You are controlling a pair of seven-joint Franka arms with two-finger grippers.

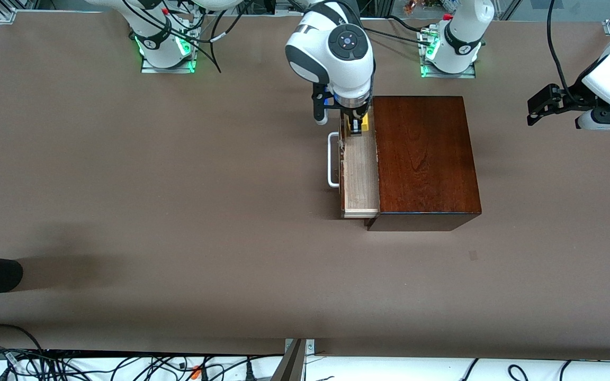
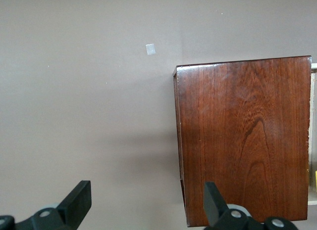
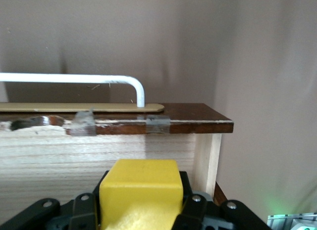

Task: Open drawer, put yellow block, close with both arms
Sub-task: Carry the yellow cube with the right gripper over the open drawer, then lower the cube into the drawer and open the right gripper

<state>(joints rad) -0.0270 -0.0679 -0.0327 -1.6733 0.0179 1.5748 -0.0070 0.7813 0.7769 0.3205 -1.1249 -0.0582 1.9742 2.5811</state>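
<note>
- Over the open drawer [image 1: 359,174], at its end farthest from the front camera, the right end effector [image 1: 357,125] is clenched on the yellow block [image 3: 140,193].
- Left end effector [image 1: 540,108] waits released near the box [image 1: 425,159].

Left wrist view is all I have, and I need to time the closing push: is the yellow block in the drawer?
Observer: Not let go. The right gripper is shut on the yellow block, over the open drawer.
Operator: Which way does the drawer stick out?
Observer: It comes out of the box toward the right arm's end of the table, and nothing touches its white handle.
Operator: Where's my gripper?
Observer: The left gripper is open, over the table toward the left arm's end, apart from the box.
</note>
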